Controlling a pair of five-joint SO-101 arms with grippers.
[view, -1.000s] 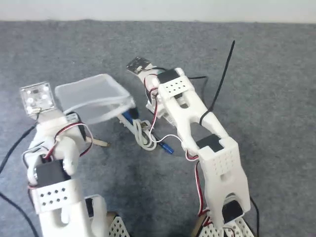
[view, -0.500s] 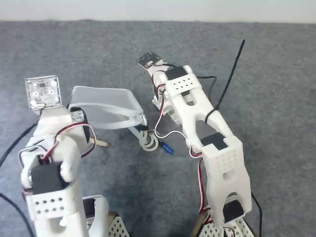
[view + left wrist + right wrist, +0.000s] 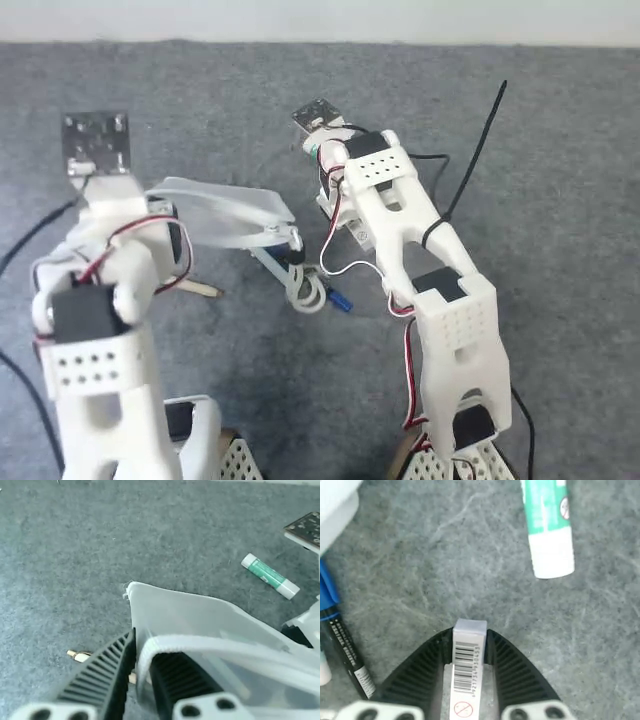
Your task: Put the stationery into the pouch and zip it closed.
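Note:
The translucent white pouch [image 3: 225, 215] hangs tilted above the carpet, and my left gripper [image 3: 142, 647] is shut on its zip edge [image 3: 200, 647]. My right gripper [image 3: 468, 635] is shut on a small white barcoded piece of stationery [image 3: 468, 652] just above the carpet, beside the pouch's open end. A green and white glue stick [image 3: 547, 525] [image 3: 270, 576] lies a little beyond the right gripper. A black marker with a blue cap lies by the pouch's mouth. A blue pen [image 3: 336, 298] end shows between the arms.
A gold-tipped pen [image 3: 76, 655] [image 3: 205, 290] lies on the grey carpet beneath the left arm. White servo wires [image 3: 305, 290] loop down between the arms. A black cable tie [image 3: 470, 165] sticks up from the right arm. Open carpet lies beyond both arms.
The left arm has raised and tilted the pouch, swinging it to the right. The right arm has shifted slightly to the right and farther away.

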